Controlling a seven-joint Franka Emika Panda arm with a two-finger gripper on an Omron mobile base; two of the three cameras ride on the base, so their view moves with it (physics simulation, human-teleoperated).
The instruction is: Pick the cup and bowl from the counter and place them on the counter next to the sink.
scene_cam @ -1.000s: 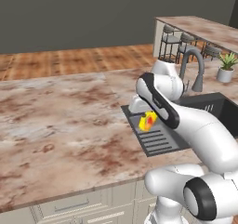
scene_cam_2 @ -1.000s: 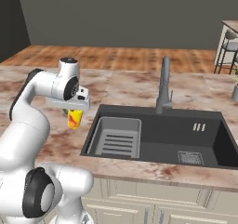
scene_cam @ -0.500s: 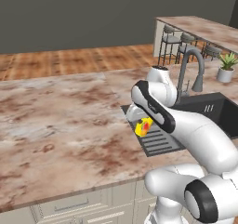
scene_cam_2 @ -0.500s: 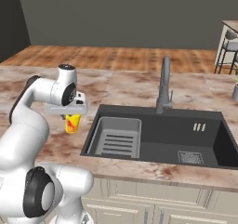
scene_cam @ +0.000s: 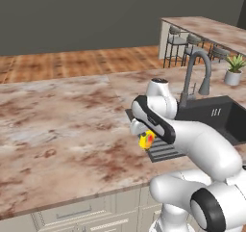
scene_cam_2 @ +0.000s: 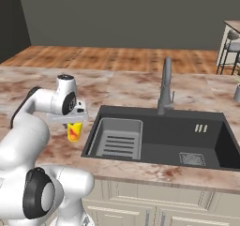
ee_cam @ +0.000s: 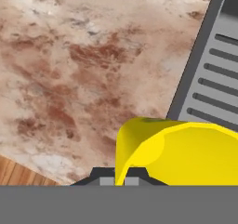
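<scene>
Arm folded back on itself, rising from the lower right of the left base view and the lower left of the right base view, with the forearm slanting down toward frame centre and the wrist turned straight down. Jaws (scene_cam_2: 74, 124) pointing down over the marbled table (scene_cam: 62, 125), set narrow and clamped on the rim of the cup (scene_cam_2: 74, 131). Small yellow cup with a red-orange mark, hanging upright below the hand at centre-left of the right base view and near the middle of the left base view (scene_cam: 146, 140), just beside the left edge of the sink (scene_cam_2: 159, 138), near the ribbed grey drain rack (scene_cam_2: 116, 138). In the hand view, yellow cup rim (ee_cam: 181, 153) filling the lower right, marbled table beneath at left, ribbed rack at the upper right.
</scene>
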